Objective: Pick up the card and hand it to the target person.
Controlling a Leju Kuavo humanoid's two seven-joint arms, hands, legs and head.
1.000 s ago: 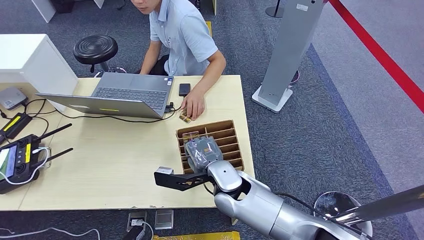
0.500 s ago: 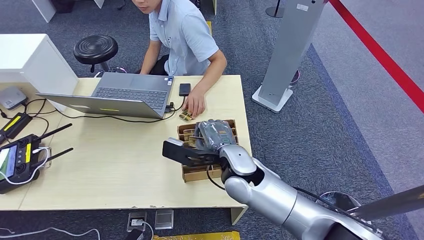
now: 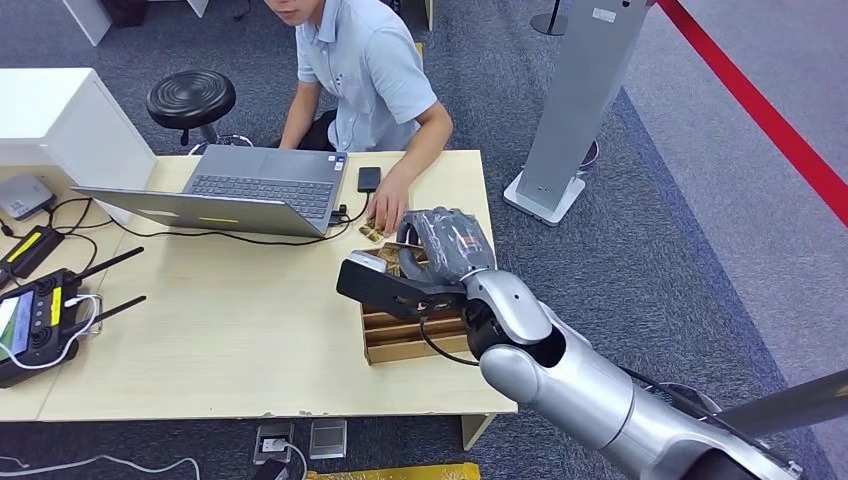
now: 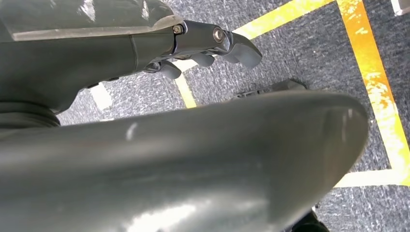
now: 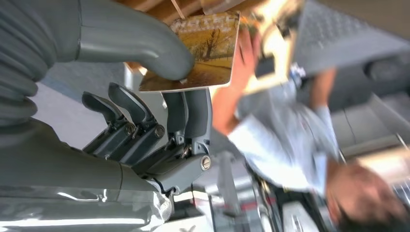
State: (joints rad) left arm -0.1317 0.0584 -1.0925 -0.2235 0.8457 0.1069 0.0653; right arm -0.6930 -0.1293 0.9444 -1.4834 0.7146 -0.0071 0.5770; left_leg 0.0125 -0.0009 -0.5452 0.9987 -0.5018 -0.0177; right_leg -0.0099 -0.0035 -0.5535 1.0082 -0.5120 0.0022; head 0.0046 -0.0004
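Above the slotted wooden tray (image 3: 420, 340), my right hand (image 3: 447, 250) has one card (image 5: 200, 55) pinched between the thumb (image 5: 140, 41) and the darker fingers (image 5: 186, 113); the right wrist view shows the yellow-toned card plainly, clear of the tray. So I judge the pick-up finished. What remains is the hand-over: carrying the card beyond the tray's far end to the person (image 3: 365, 70) seated at the table (image 3: 230, 330), and letting go once it is taken. That person's hand (image 3: 388, 208) lies flat on the tabletop just past the tray's far end, close to my hand, not raised to receive anything, so the delivery looks about halfway along.

My left hand (image 4: 212, 48) hangs over grey carpet with yellow floor tape; its fingers are stretched out with nothing in them.

Counting outward from the tray: one card in my grasp, one tray, and some small cards under the person's hand beyond it, too hidden to count. Further past the tray's far end sit one phone (image 3: 369, 179) and one open laptop (image 3: 250, 190). Well off to the tray's left lies one handheld controller (image 3: 35, 315), and beyond the table stands one black stool (image 3: 191, 98).
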